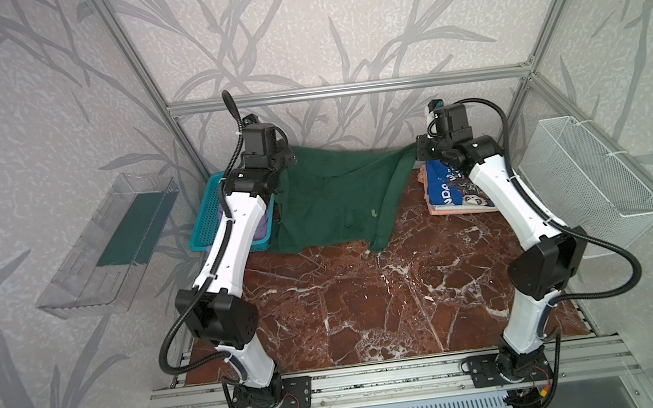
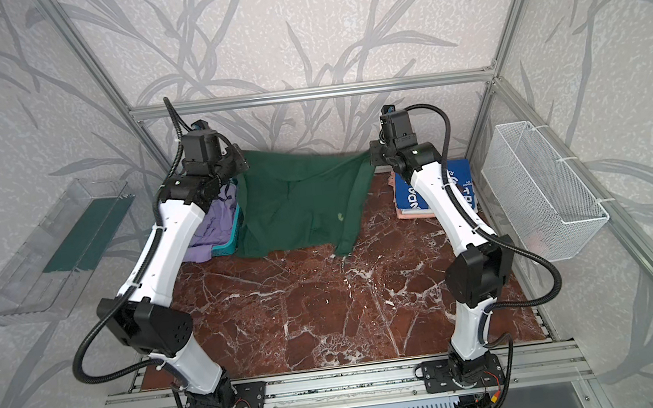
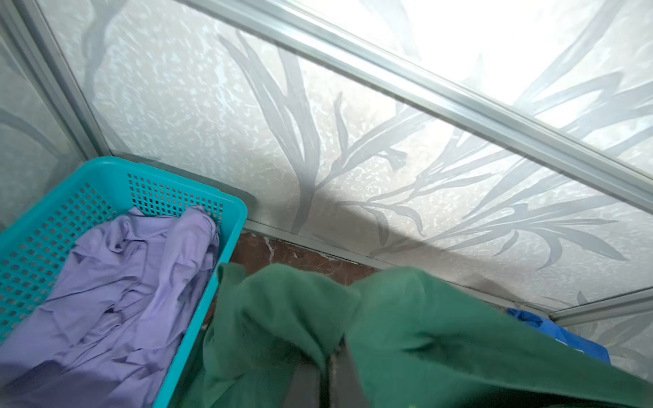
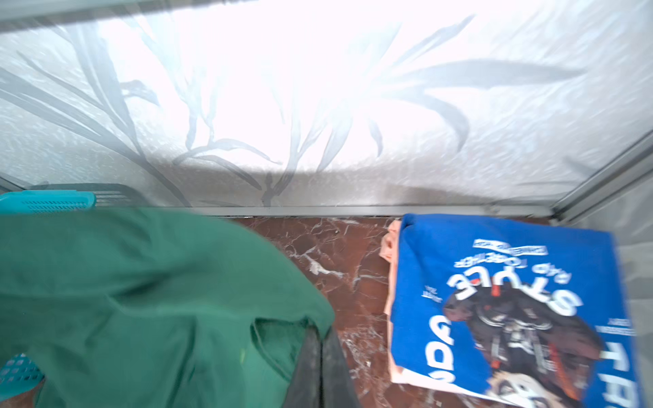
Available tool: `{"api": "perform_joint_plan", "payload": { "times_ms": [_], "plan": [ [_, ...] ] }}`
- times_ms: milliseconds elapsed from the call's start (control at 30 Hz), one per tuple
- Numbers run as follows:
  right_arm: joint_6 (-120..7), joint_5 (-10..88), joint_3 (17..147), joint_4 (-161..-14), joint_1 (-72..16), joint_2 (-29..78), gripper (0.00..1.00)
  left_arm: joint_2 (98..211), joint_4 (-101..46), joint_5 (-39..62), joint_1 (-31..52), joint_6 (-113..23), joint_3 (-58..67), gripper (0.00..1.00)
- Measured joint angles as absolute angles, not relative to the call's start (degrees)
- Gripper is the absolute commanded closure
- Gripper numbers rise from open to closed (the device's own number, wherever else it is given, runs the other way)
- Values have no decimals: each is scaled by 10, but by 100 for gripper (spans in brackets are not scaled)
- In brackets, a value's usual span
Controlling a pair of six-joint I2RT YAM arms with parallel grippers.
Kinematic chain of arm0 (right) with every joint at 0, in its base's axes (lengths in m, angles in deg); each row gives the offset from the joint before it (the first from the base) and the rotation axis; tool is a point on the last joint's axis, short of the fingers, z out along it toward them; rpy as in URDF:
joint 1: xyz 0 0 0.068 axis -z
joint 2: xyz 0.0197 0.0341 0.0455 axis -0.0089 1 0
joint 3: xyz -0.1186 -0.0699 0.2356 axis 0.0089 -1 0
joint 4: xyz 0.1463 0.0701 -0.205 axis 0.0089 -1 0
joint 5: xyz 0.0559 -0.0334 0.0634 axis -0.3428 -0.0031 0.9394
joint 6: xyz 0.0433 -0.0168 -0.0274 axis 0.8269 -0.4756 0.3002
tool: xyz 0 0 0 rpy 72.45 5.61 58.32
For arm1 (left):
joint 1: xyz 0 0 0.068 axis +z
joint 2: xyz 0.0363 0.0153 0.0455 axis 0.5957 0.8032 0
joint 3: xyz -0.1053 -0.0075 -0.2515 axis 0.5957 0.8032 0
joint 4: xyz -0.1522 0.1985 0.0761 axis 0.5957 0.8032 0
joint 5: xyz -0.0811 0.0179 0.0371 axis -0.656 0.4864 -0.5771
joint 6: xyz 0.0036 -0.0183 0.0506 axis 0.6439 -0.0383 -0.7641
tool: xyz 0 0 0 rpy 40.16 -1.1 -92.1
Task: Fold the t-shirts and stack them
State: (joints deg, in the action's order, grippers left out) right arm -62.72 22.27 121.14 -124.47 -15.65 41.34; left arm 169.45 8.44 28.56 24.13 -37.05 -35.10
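Presently your left gripper (image 3: 334,353) and right gripper (image 4: 319,339) pinch the green t-shirt (image 1: 328,200) aloft; thin bites may slip, dropping it.

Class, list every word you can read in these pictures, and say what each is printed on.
"STYLE": on the blue t-shirt, upside down in the right wrist view.
"NDA": same shirt, word cut off.
"TR": same shirt, cut off.
Smaller white print: too blurred.

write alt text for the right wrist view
The shut right gripper pinches an edge of the dark green t-shirt above the marble table. Beside it a folded blue t-shirt lies on a peach t-shirt; a turquoise basket shows behind.
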Motion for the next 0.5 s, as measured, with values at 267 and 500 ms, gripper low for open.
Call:
{"api": "perform_joint_plan", "payload": {
  "times_ms": [267,500],
  "plan": [
    [-633,197,909,-1192,-163,97,100,1400,37,335,237,-363,-76,100],
    [-576,179,648,-1247,-165,-147,100,1211,40,313,238,-306,187,100]
  ]
}}
